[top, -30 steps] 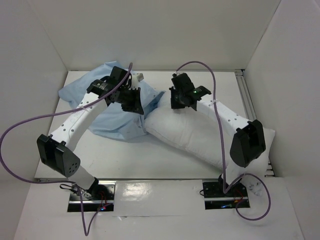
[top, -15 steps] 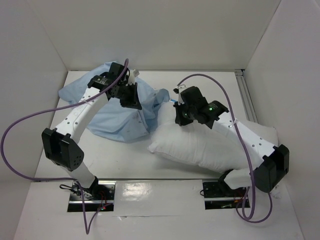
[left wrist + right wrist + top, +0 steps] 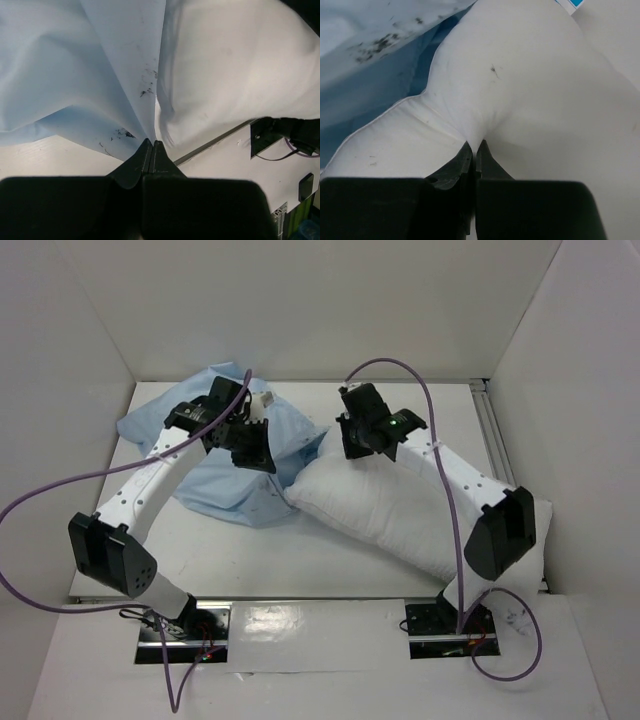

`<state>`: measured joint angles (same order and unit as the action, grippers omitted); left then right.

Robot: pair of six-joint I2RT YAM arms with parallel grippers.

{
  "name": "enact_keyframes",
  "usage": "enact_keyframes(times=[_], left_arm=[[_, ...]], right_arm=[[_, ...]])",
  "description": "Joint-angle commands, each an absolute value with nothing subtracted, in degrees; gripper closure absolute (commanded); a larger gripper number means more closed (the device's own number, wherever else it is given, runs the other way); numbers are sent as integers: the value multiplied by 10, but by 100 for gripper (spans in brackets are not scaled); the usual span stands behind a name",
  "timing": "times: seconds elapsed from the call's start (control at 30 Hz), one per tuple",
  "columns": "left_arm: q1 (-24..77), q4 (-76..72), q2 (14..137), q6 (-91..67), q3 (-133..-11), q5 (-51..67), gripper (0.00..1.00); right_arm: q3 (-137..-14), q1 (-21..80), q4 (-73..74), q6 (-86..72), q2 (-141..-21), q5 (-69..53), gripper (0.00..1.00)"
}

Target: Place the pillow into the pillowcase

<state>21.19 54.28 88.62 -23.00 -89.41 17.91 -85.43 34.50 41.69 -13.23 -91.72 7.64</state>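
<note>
Your left gripper (image 3: 152,147) is clenching a fold of the thin light blue fabric pillowcase (image 3: 75,65); your right gripper (image 3: 476,150) is pinching the plump white pillow (image 3: 520,90) (touching the pillowcase).

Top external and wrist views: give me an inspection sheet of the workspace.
Surface: white table, carrying both fabrics.
Job's things: white pillow lies diagonally, outside the light blue pillowcase, one corner against it.
Clutter: nothing seen.
Grippers: left gripper, jaws shut on pillowcase fabric; right gripper, jaws shut on a pillow pinch.
Cables: purple cables loop off each arm.
Surroundings: white walls on three sides; metal rail at right.
</note>
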Motion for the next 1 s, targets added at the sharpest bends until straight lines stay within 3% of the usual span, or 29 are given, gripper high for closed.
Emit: enact_keyframes(times=[0.0,0.23,0.37,0.7,0.97], left_arm=[[209,541,850,-217,-890,192,100],[204,553,867,-199,-964,211,100],[204,553,882,-193,-989,227,100],[204,541,917,-193,-1043,240,100],[204,533,937,-210,-1056,245,100]], right_arm=[[-918,333,375,-170,-967,124,100],[-997,318,361,-205,-1051,155,100],[-1016,362,380,-216,-1088,226,100],[-998,432,393,-249,-1088,327,100],[-988,463,436,-221,-1033,326,100]])
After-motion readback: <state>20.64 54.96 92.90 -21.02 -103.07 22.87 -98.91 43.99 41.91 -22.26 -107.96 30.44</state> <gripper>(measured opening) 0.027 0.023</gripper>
